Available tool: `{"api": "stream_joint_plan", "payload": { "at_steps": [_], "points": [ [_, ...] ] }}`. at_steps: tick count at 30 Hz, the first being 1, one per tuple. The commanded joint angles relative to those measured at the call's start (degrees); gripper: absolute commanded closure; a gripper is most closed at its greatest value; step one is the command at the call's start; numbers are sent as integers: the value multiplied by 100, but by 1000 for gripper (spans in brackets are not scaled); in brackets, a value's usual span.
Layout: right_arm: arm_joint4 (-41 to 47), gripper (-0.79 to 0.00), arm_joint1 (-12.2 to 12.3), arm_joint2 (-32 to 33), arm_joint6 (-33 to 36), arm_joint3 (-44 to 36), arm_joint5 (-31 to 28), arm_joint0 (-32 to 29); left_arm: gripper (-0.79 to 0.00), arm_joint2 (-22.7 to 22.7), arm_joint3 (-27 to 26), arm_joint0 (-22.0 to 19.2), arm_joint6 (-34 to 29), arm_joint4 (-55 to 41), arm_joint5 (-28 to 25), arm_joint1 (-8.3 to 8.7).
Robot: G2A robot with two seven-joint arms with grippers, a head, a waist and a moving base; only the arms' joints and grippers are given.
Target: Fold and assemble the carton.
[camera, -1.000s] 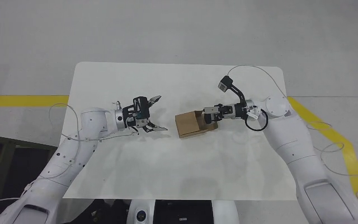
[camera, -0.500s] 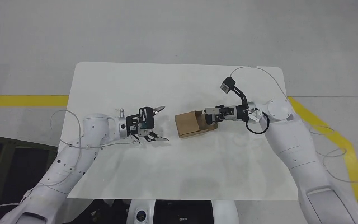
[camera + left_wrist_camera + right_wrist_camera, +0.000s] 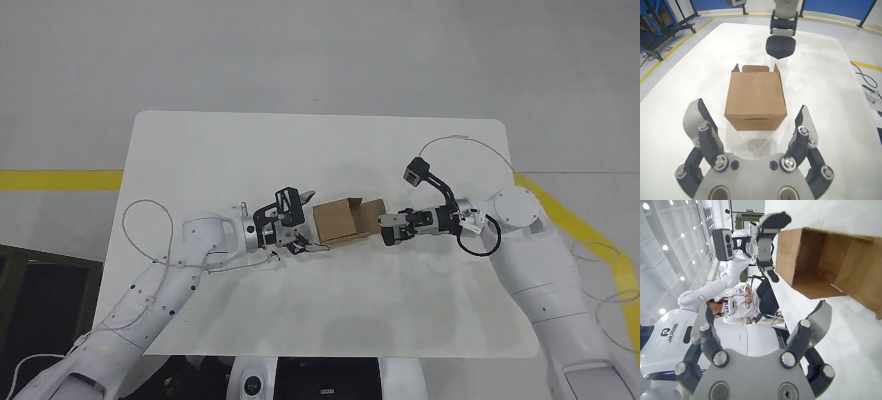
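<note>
A brown carton [image 3: 340,221] lies on its side in the middle of the white table [image 3: 250,150]. Its closed end faces my left gripper [image 3: 303,220], which stands open just short of it, one finger to either side. In the left wrist view the carton [image 3: 755,94] sits between and just beyond the left gripper [image 3: 751,103], with no contact visible. The carton's open end [image 3: 821,266], flaps spread, faces my right gripper [image 3: 763,309], which is open and holds nothing. In the top view the right gripper [image 3: 388,233] sits a little off the flaps.
The table has bare white surface all around the carton. A yellow floor line [image 3: 60,180] runs past both sides of the table. A loose cable [image 3: 455,140] loops over the right arm.
My left arm has moved right, up to the carton's closed end. My right gripper has pulled back from the carton's flap and toward the table's front.
</note>
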Motion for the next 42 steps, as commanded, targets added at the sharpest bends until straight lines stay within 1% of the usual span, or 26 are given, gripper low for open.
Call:
{"api": "stream_joint_plan", "payload": {
  "at_steps": [1,7,16,20,30,42],
  "points": [
    [6,-785,13,2,-32,-53,29,-73,-785,50,86,-66,-54,-55,32,-38],
    [187,-785,-29,-152,-295,13,-84,-124,-785,173,337,-263,-187,-212,20,-144],
    [385,-785,-197,-610,-526,523,-412,265,-785,287,701,-544,-86,-168,-297,-250],
    [432,-785,-273,-810,-466,757,-537,478,-785,343,820,-638,43,48,-484,-275],
    [618,-785,-451,-1256,29,1235,-814,906,-785,386,1091,-814,312,314,-670,-336],
    [775,-785,-697,-1688,-138,1666,-989,1340,-785,392,1147,-842,537,677,-987,-338]
  ]
}}
